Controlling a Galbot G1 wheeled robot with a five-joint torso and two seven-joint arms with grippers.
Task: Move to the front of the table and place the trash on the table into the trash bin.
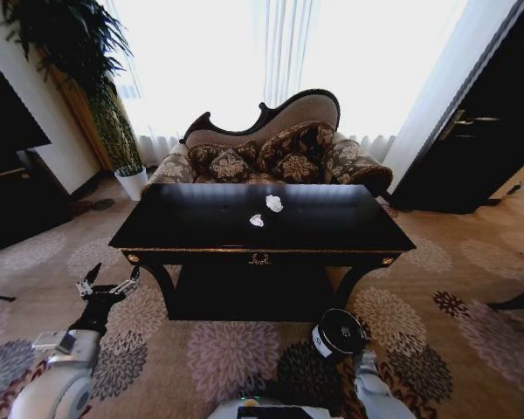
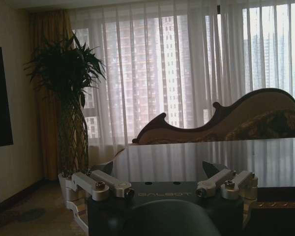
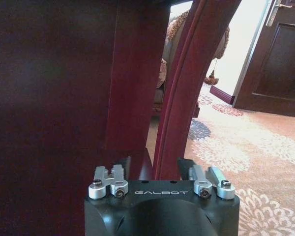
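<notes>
Trash is lying near the middle of the table (image 1: 332,223): a larger crumpled paper lump (image 1: 274,202) and a smaller one (image 1: 257,220) just beside it, slightly nearer the robot. Both are sitting ahead of the two grippers. The left gripper (image 1: 109,286) is hovering off the table's left front corner, fingers spread wide, empty. The right gripper (image 3: 157,169) is hanging low by a curved leg, fingers apart, empty. The trash bin (image 1: 339,334) is standing on the carpet just beside the right arm. No dark shiny piece is making itself out against the black top.
</notes>
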